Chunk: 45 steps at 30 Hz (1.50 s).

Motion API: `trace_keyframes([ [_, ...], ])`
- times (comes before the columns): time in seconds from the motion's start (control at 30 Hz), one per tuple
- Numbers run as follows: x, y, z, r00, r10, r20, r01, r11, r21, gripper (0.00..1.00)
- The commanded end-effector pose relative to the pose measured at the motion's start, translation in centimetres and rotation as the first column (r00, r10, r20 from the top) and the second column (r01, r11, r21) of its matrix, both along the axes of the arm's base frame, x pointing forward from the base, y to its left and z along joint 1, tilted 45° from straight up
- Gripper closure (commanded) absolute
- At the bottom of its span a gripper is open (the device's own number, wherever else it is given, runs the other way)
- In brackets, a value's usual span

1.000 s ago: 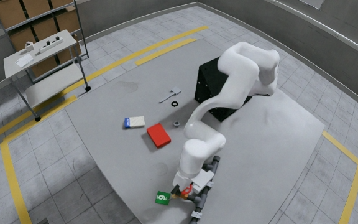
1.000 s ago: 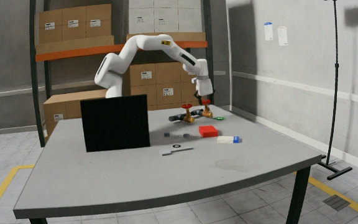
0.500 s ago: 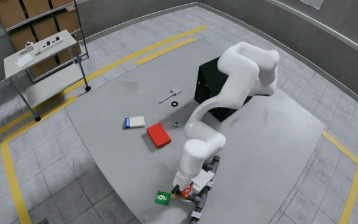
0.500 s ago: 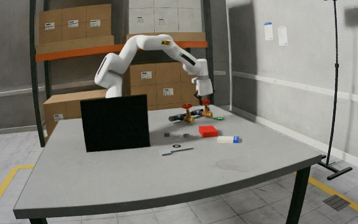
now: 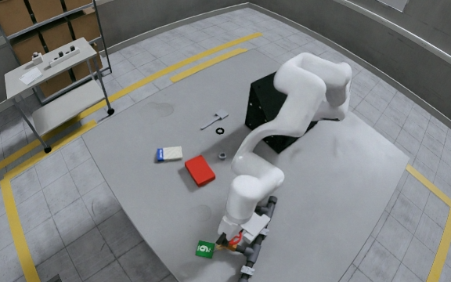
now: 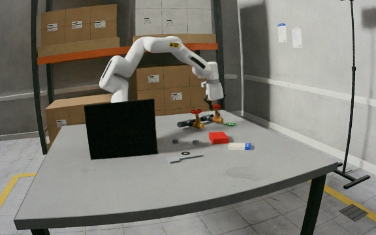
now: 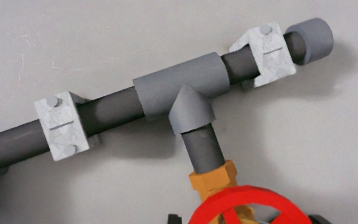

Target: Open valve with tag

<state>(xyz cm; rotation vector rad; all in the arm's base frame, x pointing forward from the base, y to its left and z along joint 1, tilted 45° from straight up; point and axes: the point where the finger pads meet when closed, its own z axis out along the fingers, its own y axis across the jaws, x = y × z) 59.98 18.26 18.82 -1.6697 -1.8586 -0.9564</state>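
Note:
A grey pipe assembly (image 5: 257, 239) lies at the table's near edge; it also shows in the wrist view (image 7: 180, 90). Two brass valves with red handwheels stand on it, the left valve (image 6: 196, 118) and the right valve (image 6: 217, 115). A green tag (image 5: 204, 249) with a white digit, 6 or 9, lies beside the right valve, and it also shows in the exterior view (image 6: 230, 124). My gripper (image 6: 215, 106) is over the right valve, shut on its red handwheel (image 7: 250, 206), which also shows in the top view (image 5: 236, 237). The arm hides the other valve in the top view.
A red block (image 5: 200, 170), a white and blue box (image 5: 169, 153), a grey nut (image 5: 222, 153), a black ring (image 5: 219, 130) and a flat grey tool (image 5: 214, 119) lie mid-table. A black box (image 5: 266, 110) stands at the arm's base. A trolley (image 5: 53, 74) stands off the table.

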Motion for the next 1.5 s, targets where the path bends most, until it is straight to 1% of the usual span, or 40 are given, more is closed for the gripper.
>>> trace_keyframes([
  [0.0,0.12,-0.11,0.13,1.000,0.005,0.011,-0.005,1.000,-0.001,1.00],
  [0.17,0.12,-0.11,0.13,0.996,0.058,0.072,-0.058,0.998,-0.012,1.00],
  [0.33,0.12,-0.11,0.13,0.972,0.153,0.177,-0.148,0.988,-0.040,1.00],
  [0.43,0.12,-0.11,0.12,0.938,0.229,0.259,-0.218,0.973,-0.069,1.00],
  [0.5,0.12,-0.11,0.12,0.904,0.286,0.319,-0.270,0.958,-0.096,1.00],
  [0.57,0.12,-0.11,0.12,0.904,0.286,0.319,-0.270,0.958,-0.096,1.00],
  [0.67,0.12,-0.11,0.12,0.828,0.379,0.413,-0.350,0.925,-0.148,1.00],
  [0.73,0.12,-0.11,0.12,0.761,0.443,0.474,-0.402,0.895,-0.191,1.00],
  [0.83,0.12,-0.11,0.12,0.632,0.536,0.559,-0.473,0.839,-0.269,1.00],
  [0.97,0.12,-0.11,0.12,0.415,0.642,0.644,-0.543,0.743,-0.391,1.00],
  [1.07,0.12,-0.11,0.12,0.245,0.696,0.675,-0.566,0.668,-0.483,1.00],
  [1.13,0.12,-0.11,0.12,0.245,0.696,0.675,-0.566,0.668,-0.483,1.00],
  [1.17,0.12,-0.11,0.12,0.157,0.714,0.682,-0.571,0.629,-0.528,1.00],
  [1.27,0.12,-0.11,0.12,-0.041,0.738,0.674,-0.560,0.542,-0.627,1.00],
  [1.37,0.12,-0.11,0.12,-0.213,0.737,0.642,-0.528,0.466,-0.710,1.00],
  [1.47,0.12,-0.11,0.12,-0.383,0.715,0.585,-0.476,0.390,-0.788,1.00],
])
